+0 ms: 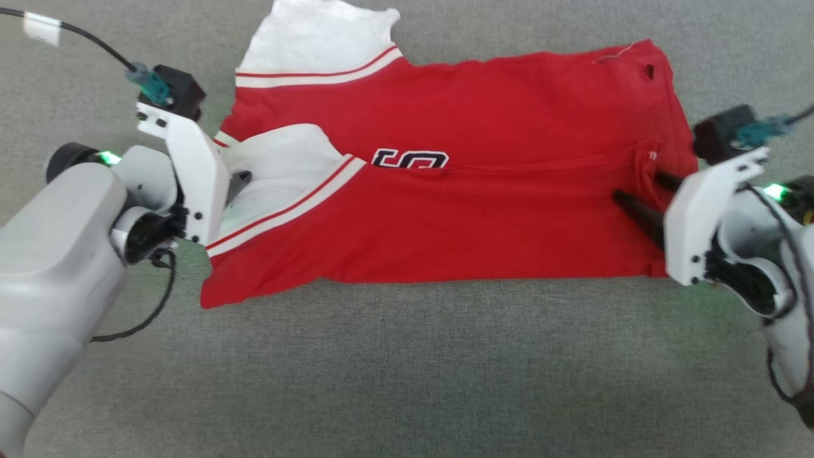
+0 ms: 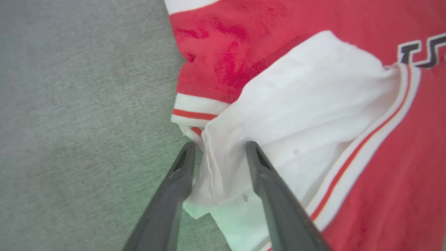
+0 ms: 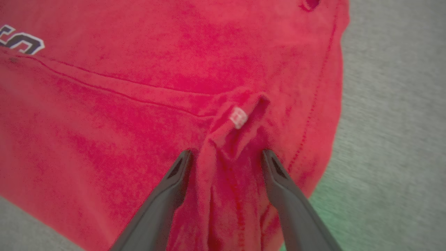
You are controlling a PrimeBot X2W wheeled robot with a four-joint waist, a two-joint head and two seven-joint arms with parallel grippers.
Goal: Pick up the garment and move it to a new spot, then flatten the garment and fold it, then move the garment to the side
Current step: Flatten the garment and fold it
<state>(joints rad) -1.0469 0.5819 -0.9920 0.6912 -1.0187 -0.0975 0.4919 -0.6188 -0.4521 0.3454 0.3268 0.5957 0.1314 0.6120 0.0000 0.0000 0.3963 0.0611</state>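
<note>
Red thin-fabric T-shirt with white striped sleeves (image 1: pixel 477 210) lay folded on grey matting (image 1: pixel 407 381). Left gripper (image 2: pixel 220 144) and right gripper (image 3: pixel 226 152) both had jaws apart, straddling bunched cloth.

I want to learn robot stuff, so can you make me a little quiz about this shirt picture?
1. True or false: the garment hangs in the air, off the gray surface.
2. What lies between the left tool's fingers? A) white sleeve B) red hem C) black lettering
3. Fill in: the right tool straddles a bunched ridge of ____ fabric.
Key: 1 false, it lies on the surface; 2 A; 3 red.
</note>
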